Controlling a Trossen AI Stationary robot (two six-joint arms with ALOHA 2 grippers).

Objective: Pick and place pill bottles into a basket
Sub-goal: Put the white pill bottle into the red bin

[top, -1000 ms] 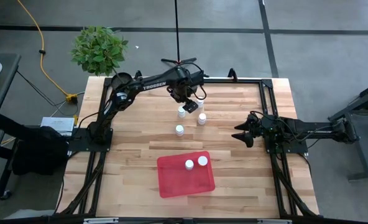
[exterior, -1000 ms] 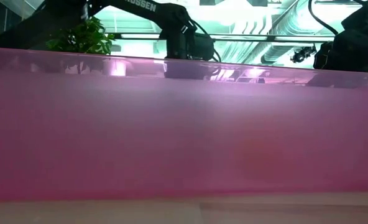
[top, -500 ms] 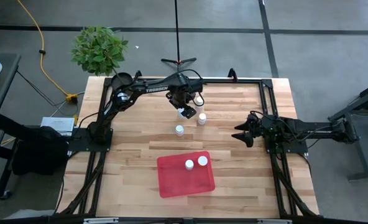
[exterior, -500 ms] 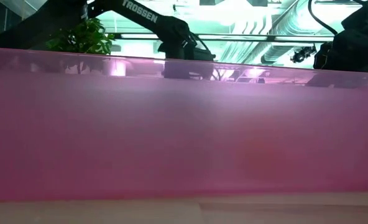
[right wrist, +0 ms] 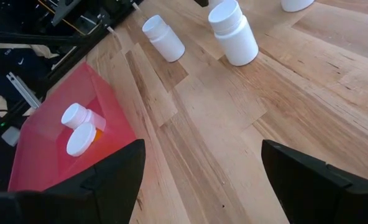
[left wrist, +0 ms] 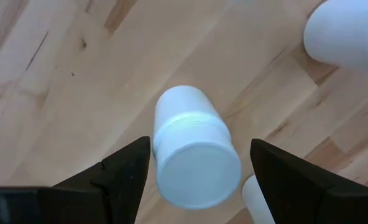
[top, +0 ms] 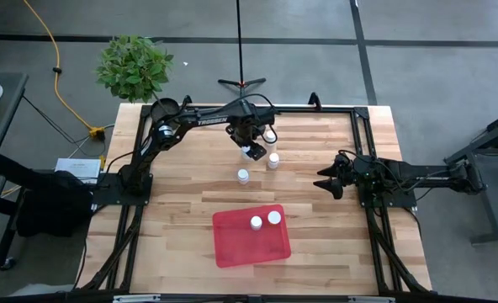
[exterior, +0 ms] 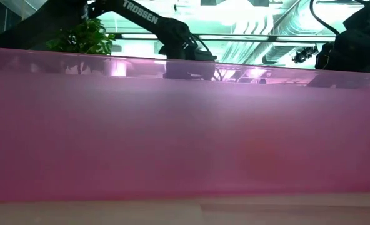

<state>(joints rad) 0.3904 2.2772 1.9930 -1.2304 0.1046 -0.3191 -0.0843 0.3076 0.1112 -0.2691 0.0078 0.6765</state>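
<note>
A white-capped pill bottle stands upright on the table between the two fingers of my left gripper, which is open and points down at the table's far middle. I see no touch. Three more bottles stand on the wood nearby. The red tray lies near the front middle and holds two bottles, one showing orange. My right gripper is open and empty at the table's right side.
In the low view the tray's red wall fills nearly the whole picture. A potted plant stands off the table's far left corner. Black frame rails run along the table's sides.
My left gripper has gone down and a little toward the table's near edge. Its open fingers now stand on either side of one standing bottle. The bottles have stayed in place.
</note>
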